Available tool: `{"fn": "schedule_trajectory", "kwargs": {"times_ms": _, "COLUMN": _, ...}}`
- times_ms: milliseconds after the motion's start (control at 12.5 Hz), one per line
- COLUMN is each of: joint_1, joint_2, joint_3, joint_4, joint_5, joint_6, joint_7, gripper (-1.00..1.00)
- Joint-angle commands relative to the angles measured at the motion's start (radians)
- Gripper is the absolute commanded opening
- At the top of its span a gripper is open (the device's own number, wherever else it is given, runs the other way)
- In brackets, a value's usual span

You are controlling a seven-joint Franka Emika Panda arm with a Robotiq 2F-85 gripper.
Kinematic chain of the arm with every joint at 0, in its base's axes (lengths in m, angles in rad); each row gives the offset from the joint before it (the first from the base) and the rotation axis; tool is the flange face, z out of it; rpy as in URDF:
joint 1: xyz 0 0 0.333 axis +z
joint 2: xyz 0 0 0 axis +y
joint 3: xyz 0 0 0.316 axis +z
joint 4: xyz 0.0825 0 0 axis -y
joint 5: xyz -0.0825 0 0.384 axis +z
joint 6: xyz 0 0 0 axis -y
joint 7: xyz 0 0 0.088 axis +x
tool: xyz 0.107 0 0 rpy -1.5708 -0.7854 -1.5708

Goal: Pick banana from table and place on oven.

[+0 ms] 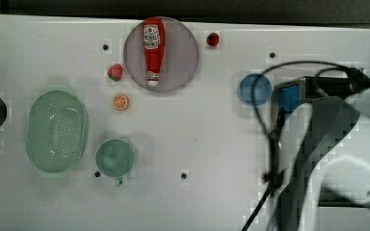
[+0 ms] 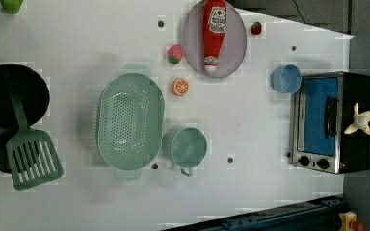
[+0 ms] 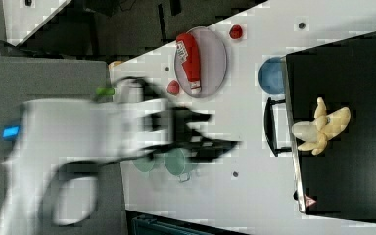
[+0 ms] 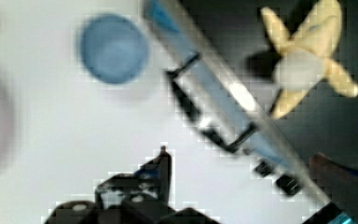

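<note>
Wrist view: gripper (image 4: 242, 158) fingers spread apart, nothing between them, hanging over the table (image 4: 74, 140) by the oven (image 4: 214, 107) door. Blue cup (image 4: 113, 48) stands beyond. Right view: banana (image 3: 320, 126), peeled open, rests on the oven's black top, at 4 o'clock from the ketchup bottle (image 3: 189, 57).

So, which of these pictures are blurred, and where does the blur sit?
Right view: the arm and its pincer are smeared sideways, while the banana on the oven stays sharp. Wrist view: soft all over, the blue cup and the banana have fuzzy edges. Top view: the arm is hazy, the ketchup bottle crisp. Left view: sharp throughout.
</note>
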Motion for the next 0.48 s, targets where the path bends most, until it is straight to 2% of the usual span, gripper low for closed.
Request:
{"fn": "schedule_trajectory", "kwargs": {"times_ms": 80, "joint_1": 0.085, "joint_2": -0.113, "joint_3": 0.098, "joint_4": 0.023, "joint_5": 0.029, "joint_6": -0.096, "joint_7": 0.358, "gripper": 1.0}}
{"fn": "schedule_trajectory", "kwargs": {"times_ms": 320, "joint_1": 0.102, "joint_2": -0.221, "joint_3": 0.237, "joint_4": -0.044, "joint_5": 0.026, "joint_6": -0.103, "joint_7": 0.679, "gripper": 1.0}}
{"fn": "schedule_trajectory", "kwargs": {"times_ms": 480, "joint_1": 0.102, "joint_2": -0.275, "joint_3": 0.312, "joint_4": -0.085, "joint_5": 0.026, "joint_6": -0.104, "joint_7": 0.778, "gripper": 1.0}}
